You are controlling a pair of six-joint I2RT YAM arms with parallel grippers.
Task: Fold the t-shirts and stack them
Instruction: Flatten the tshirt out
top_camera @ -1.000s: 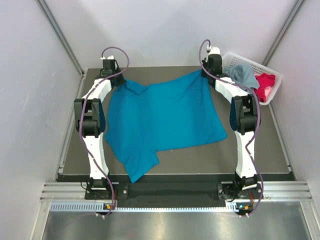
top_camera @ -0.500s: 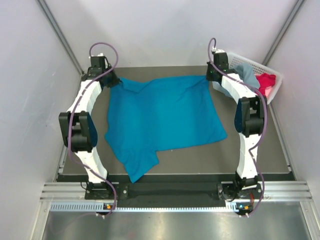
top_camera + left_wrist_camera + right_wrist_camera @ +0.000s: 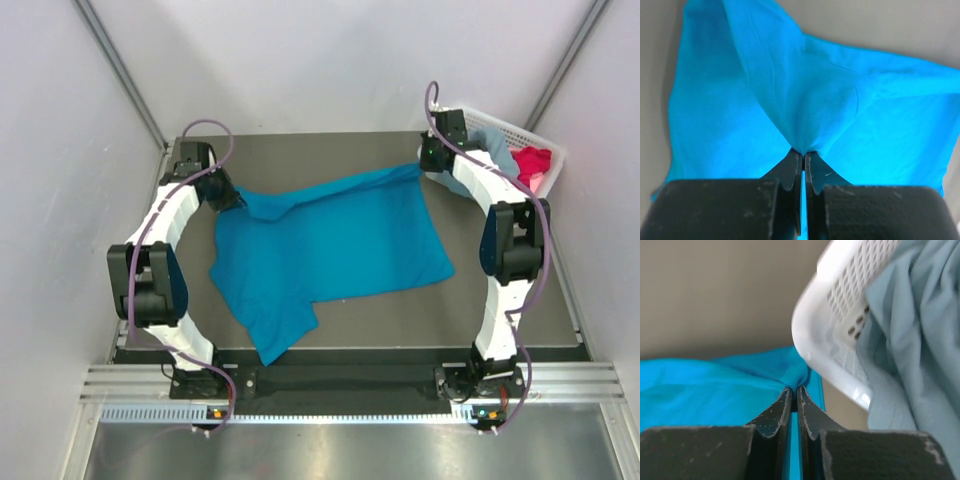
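The bright teal-blue t-shirt (image 3: pixel 330 245) lies spread on the dark table, its far edge lifted and folded a little toward the front. My left gripper (image 3: pixel 232 198) is shut on the shirt's far left corner; the left wrist view shows the cloth (image 3: pixel 815 100) pinched at the fingertips. My right gripper (image 3: pixel 424 166) is shut on the far right corner, with the pinched cloth (image 3: pixel 715 385) in the right wrist view. The dusty grey-blue t-shirt (image 3: pixel 490 148) and the red-pink t-shirt (image 3: pixel 530 165) lie in the basket.
The white lattice basket (image 3: pixel 505 128) stands at the far right corner, its rim (image 3: pixel 840 325) close beside my right gripper. White walls enclose the table on three sides. One sleeve of the teal shirt (image 3: pixel 280 335) reaches toward the near edge.
Both grippers have pulled the shirt's far edge toward the front, and the arms have swung outward. The far edge now lies nearer the middle of the table.
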